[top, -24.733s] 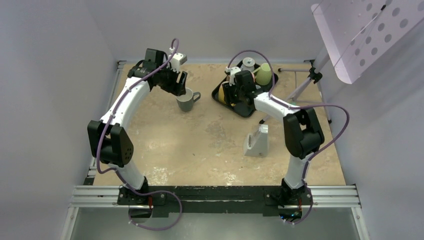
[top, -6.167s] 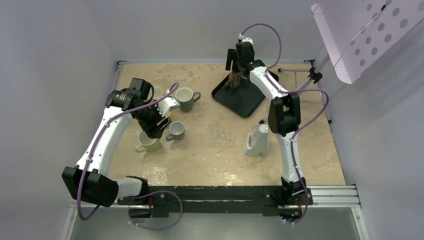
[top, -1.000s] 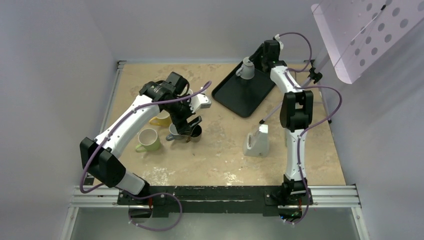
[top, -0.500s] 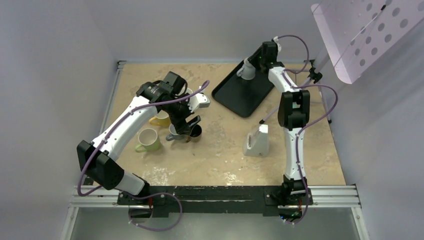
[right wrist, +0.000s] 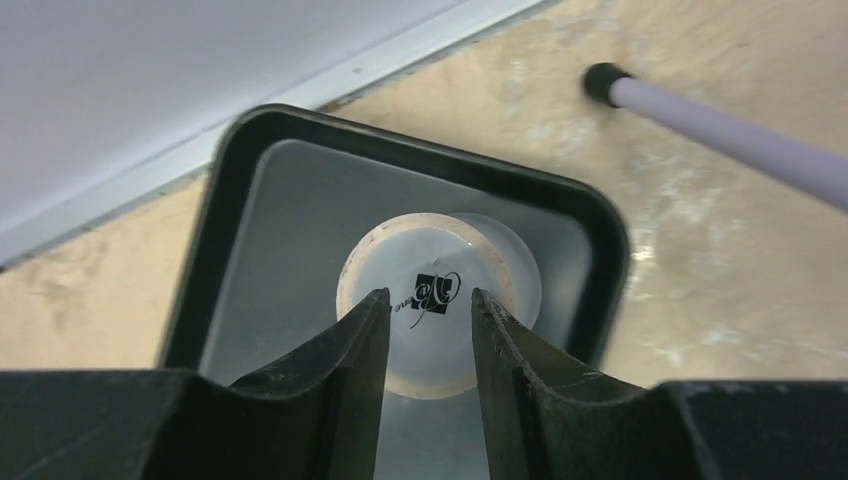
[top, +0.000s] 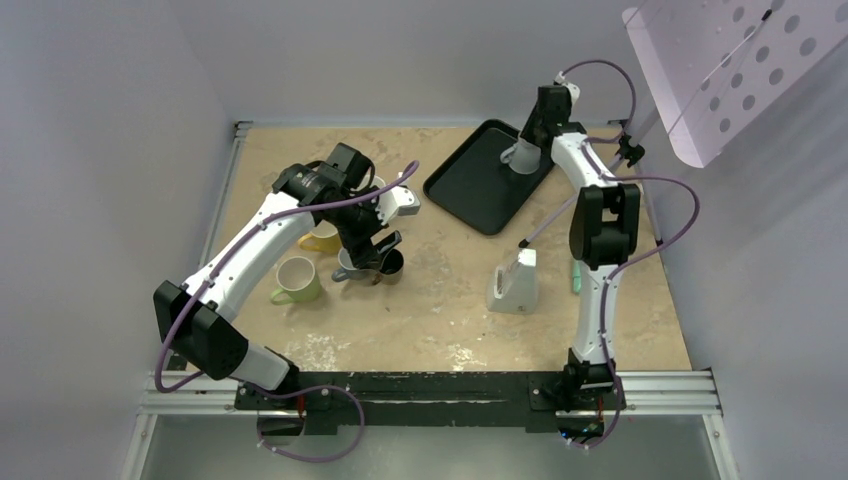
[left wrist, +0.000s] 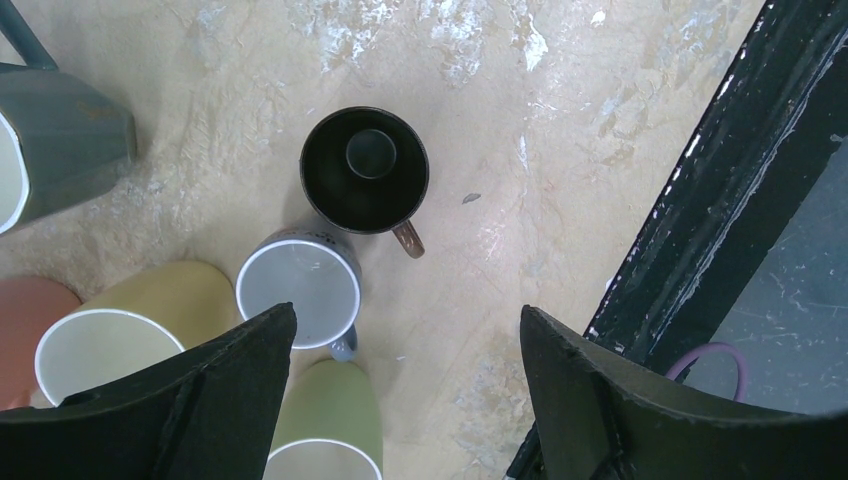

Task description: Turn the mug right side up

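A white mug stands upside down, its logo-marked base up, near the right corner of the black tray; in the top view the mug is at the back of the table. My right gripper hovers just above the base with its jaws a little apart and nothing between them; in the top view it is over the mug. The handle sticks out to the left in the top view. My left gripper is wide open and empty above a cluster of upright mugs.
Under the left gripper stand a black mug, a grey-blue mug, a green mug, a yellow mug and a grey mug. A white stand and a tripod leg are on the right.
The right gripper has swung right along the back of the tray, and the white mug now sits further right, near the tray's right corner. The left arm has also moved across the table.
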`<action>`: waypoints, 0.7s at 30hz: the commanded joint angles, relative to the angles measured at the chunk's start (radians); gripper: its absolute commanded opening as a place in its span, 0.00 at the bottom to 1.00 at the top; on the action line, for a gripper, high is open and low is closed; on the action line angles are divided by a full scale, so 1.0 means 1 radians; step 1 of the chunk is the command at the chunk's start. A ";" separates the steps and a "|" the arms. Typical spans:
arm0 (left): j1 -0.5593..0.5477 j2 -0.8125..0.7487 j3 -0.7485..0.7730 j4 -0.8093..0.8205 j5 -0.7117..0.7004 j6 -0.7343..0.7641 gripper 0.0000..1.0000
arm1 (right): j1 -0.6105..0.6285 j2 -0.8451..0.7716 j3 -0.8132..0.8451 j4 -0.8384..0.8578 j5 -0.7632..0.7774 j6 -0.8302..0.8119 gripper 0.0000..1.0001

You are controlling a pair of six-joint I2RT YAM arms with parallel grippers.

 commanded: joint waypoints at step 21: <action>0.008 -0.021 0.003 -0.007 0.034 0.005 0.86 | 0.171 0.046 0.099 -0.046 0.161 -0.981 0.66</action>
